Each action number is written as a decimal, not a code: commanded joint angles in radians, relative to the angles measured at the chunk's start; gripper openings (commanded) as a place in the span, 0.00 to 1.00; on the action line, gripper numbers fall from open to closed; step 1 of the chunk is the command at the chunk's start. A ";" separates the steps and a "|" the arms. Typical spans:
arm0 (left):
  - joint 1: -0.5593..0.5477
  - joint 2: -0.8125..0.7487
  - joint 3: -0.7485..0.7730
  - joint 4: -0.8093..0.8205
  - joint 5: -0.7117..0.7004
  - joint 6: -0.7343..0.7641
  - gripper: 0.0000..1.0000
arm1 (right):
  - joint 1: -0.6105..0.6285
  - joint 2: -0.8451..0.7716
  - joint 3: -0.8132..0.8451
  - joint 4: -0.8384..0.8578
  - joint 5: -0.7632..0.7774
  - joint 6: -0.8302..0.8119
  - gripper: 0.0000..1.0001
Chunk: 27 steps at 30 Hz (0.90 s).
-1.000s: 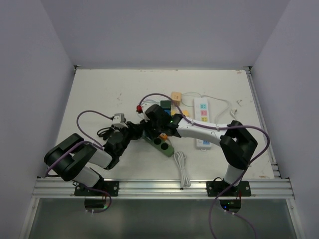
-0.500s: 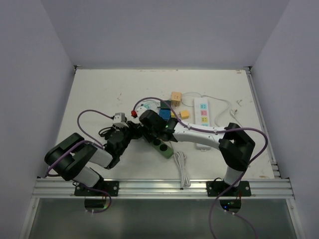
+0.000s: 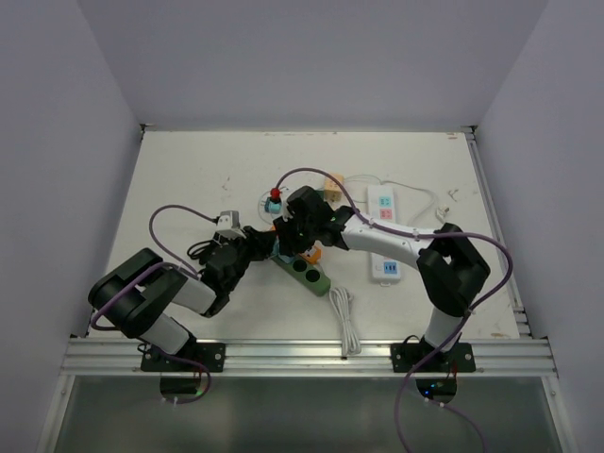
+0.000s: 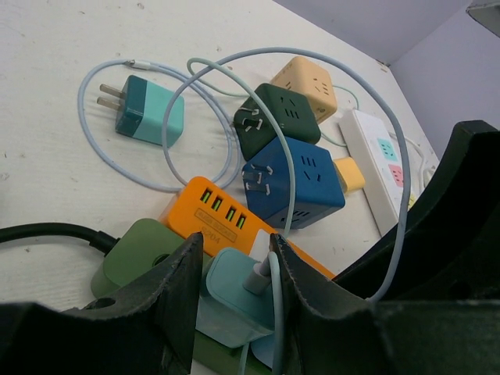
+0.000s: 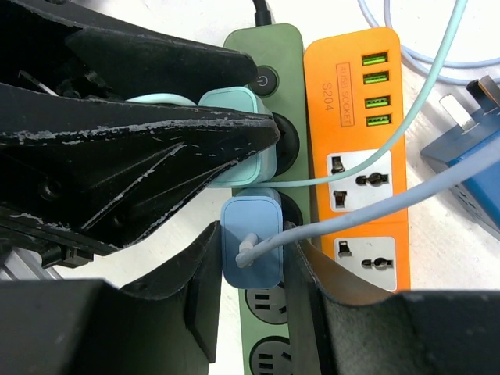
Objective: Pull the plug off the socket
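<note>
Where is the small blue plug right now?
In the right wrist view the blue plug sits mid-frame on the green power strip, clamped in the right end effector, below the mint plug and left of the orange strip.

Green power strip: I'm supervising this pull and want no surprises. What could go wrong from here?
1. The right gripper is clamped on the blue charger, but neither gripper holds the green power strip itself, so it may lift too.
2. The left gripper grips the mint charger right beside it; the two could bump.
3. The pale cable lies across the orange strip and might drag it.
</note>
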 commanded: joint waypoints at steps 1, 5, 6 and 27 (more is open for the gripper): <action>0.005 0.053 -0.061 -0.316 -0.043 0.006 0.21 | 0.017 -0.045 0.060 0.094 0.009 0.034 0.00; 0.005 0.064 -0.050 -0.323 -0.041 0.006 0.21 | 0.169 -0.022 0.149 -0.045 0.271 -0.064 0.00; 0.005 0.072 -0.042 -0.328 -0.041 0.006 0.21 | 0.195 -0.016 0.164 -0.056 0.339 -0.077 0.01; 0.005 0.081 -0.031 -0.340 -0.041 0.005 0.21 | -0.025 0.005 0.134 0.019 -0.037 0.062 0.01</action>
